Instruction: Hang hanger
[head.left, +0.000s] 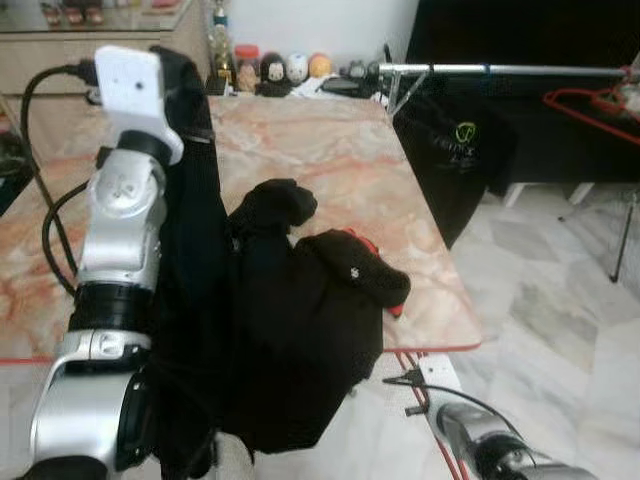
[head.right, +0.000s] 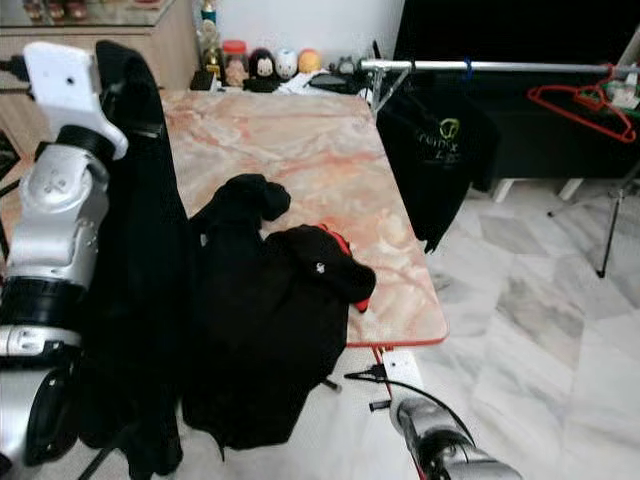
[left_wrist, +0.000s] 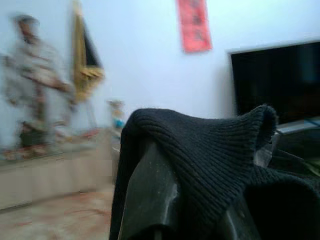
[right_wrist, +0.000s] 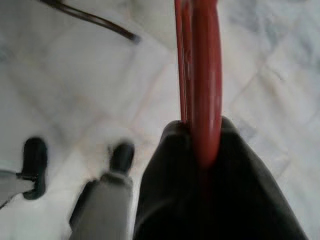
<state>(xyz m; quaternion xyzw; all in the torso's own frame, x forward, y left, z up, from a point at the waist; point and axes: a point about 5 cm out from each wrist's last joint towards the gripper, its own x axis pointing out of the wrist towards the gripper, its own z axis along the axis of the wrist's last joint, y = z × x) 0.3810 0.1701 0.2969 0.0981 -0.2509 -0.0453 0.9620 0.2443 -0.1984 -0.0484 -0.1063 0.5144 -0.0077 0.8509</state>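
Hanger (right_wrist: 200, 75), red, runs straight up from the right gripper (right_wrist: 200, 150) in the right wrist view: its thin bars emerge at 12 o'clock from between the two black fingers (right_wrist: 165, 170), which are clenched on it from either side. In the left eye view a short stretch of the same red hanger shows at the table's near edge, at 5 o'clock from the heap of cloth, just above the right arm (head.left: 490, 445), which enters low at the frame's 5 o'clock corner.

Black garment (head.left: 290, 330) lies bunched on the pink marble table (head.left: 340, 150) and hangs over its near edge; a red edge (head.left: 365, 240) peeks out at the top of the heap. A long fold of the garment climbs along the left arm (head.left: 120, 230) at 9 o'clock. In the left wrist view its ribbed knit hem (left_wrist: 210, 150) is draped over the left gripper (left_wrist: 190, 210), covering the fingers; whether they are clamped or spread cannot be told.

Metal clothes rail (head.left: 500, 70) crosses at 1 o'clock beyond the table. A black T-shirt (head.left: 455, 150) hangs from it, and a second red hanger (head.right: 580, 100) hangs farther along. Jars and small figures (head.left: 270, 68) stand at the table's far edge, at 12 o'clock.
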